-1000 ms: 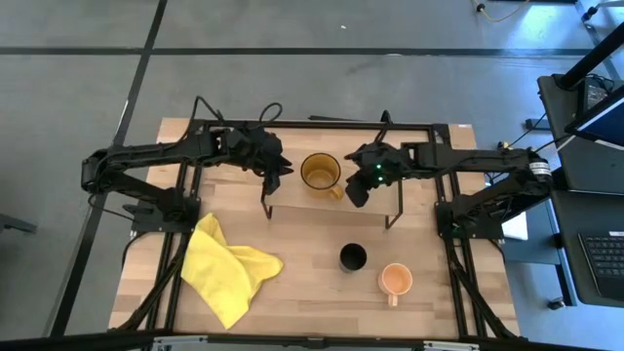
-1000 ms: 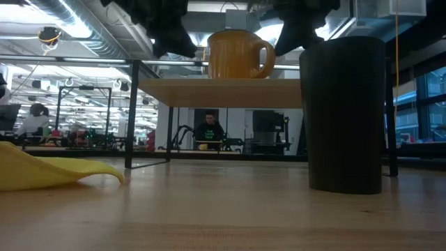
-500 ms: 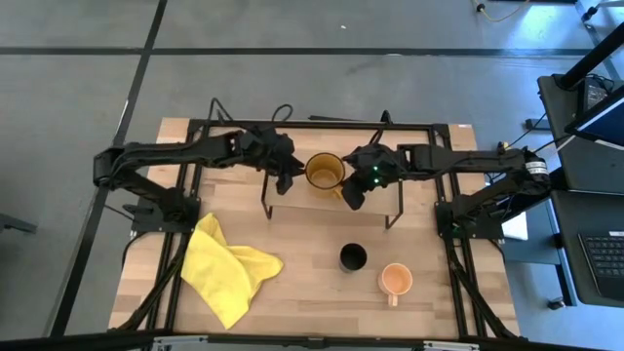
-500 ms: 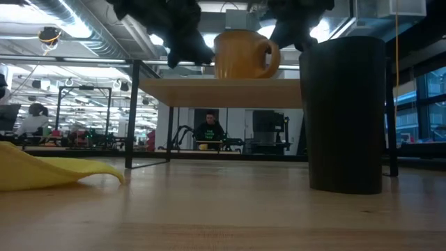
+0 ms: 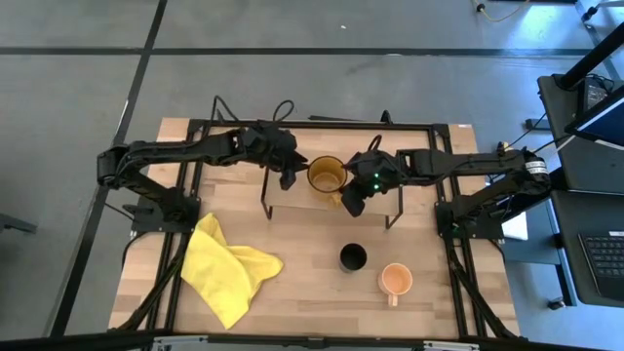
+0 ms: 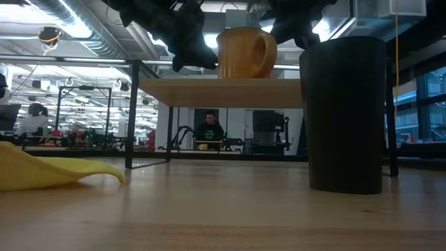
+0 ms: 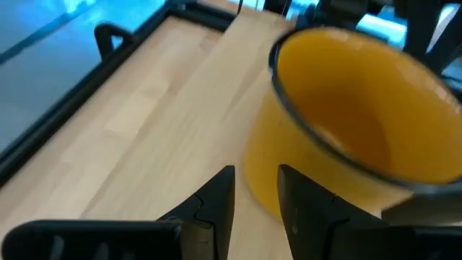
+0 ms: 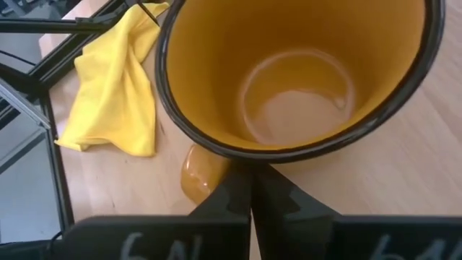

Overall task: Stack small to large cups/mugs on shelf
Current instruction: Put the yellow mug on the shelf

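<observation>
The yellow mug (image 5: 325,174) stands upright on the light-wood shelf (image 6: 223,92). My left gripper (image 5: 290,176) slants down at the mug's left side, its fingers a narrow gap apart. My right gripper (image 5: 349,198) is shut at the mug's near-right side, by the handle (image 8: 202,173). The small black cup (image 5: 353,257) and the peach-orange mug (image 5: 395,280) stand on the tabletop in front of the shelf. My left gripper comes slanting down from the table's left, and one fingertip (image 7: 289,177) stands against the mug's outer wall (image 7: 267,166), low on its left side. Nothing is between the fingers. My right gripper has its shut fingertips (image 8: 251,189) against the mug's outer wall just under the rim (image 8: 238,155), beside the handle. It does not have the handle.
A yellow cloth (image 5: 229,268) lies crumpled on the tabletop's near left. The shelf's dark rod legs (image 5: 265,207) stand in front of both grippers. Black frame bars run along the table's sides. A person sits far off in the room behind (image 6: 209,131).
My left gripper has gone toward the table's right, up to the mug. The mug has slid a little to the right along the shelf and turned, its handle swinging round. My right gripper has shifted slightly toward the near edge.
</observation>
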### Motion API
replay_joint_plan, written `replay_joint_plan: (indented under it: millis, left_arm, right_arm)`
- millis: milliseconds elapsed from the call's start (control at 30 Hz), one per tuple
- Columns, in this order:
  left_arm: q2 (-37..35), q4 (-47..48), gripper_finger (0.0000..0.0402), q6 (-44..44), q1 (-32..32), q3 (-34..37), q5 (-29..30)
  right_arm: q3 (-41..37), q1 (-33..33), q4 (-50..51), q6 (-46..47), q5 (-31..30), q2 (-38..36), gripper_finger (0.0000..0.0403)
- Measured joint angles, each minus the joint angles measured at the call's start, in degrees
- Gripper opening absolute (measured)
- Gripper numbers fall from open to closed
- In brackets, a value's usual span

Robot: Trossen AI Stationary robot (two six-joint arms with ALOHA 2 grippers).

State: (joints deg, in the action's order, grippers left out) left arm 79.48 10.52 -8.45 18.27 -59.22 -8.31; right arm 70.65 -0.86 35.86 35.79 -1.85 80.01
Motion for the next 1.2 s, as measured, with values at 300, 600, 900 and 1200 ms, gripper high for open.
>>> replay_joint_plan:
  millis: [300, 600, 900, 1200]
  left_arm:
    - [3.05, -5.99, 0.0099, -0.38, 1.35, -0.06, -2.74]
    - [6.64, -10.64, 0.0099, -1.4, 1.51, -0.11, -4.8]
    - [6.73, -11.25, 0.0099, -0.44, 2.75, -0.09, -6.74]
    - [6.78, -14.01, 0.0099, 0.04, 3.11, 0.02, -6.23]
  right_arm:
    - [-0.02, 0.0, -2.49, 1.01, 0.52, 0.0, 0.0003]
    - [-0.02, 0.5, -2.21, 2.78, 1.76, -0.02, 0.0004]
    - [-0.04, 0.79, -3.77, 2.89, 1.36, 0.0, 0.0004]
    - [-0.04, 0.81, -5.28, 2.86, 1.9, 1.26, 0.0004]
